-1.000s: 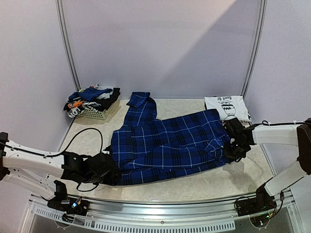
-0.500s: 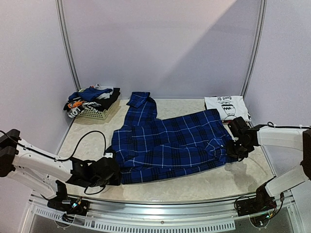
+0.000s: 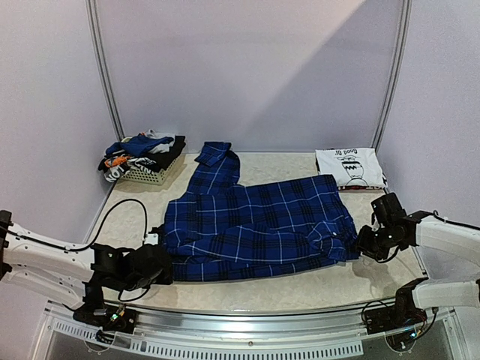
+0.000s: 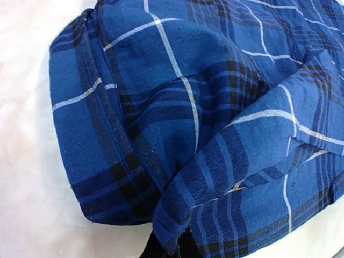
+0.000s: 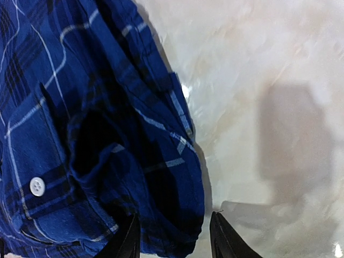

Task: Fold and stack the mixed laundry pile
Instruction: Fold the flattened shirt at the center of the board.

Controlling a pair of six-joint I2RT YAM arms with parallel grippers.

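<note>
Flat, one plaid shirt [image 3: 255, 225], left tool [image 3: 163, 264] clenched on its hem, right tool [image 3: 364, 244] parted

Small white slatted basket [image 3: 151, 178] sits back left on the pale marbled table [image 3: 300, 281] — lilac walls [image 3: 247, 67] behind, black cable [image 3: 124, 202] looping near the left edge.

Left wrist view: the shirt [image 4: 177, 123] covers the left gripper [image 4: 171, 248]; only a dark sliver shows at the bottom edge. The cloth runs out of frame at top, right and bottom.

Right wrist view: the fingers [image 5: 128, 241] of the right gripper [image 5: 173, 242] are cut off at the bottom edge.

Top view: the garments [image 3: 139, 148] in the basket [image 3: 154, 177] are too small to tell apart.
</note>
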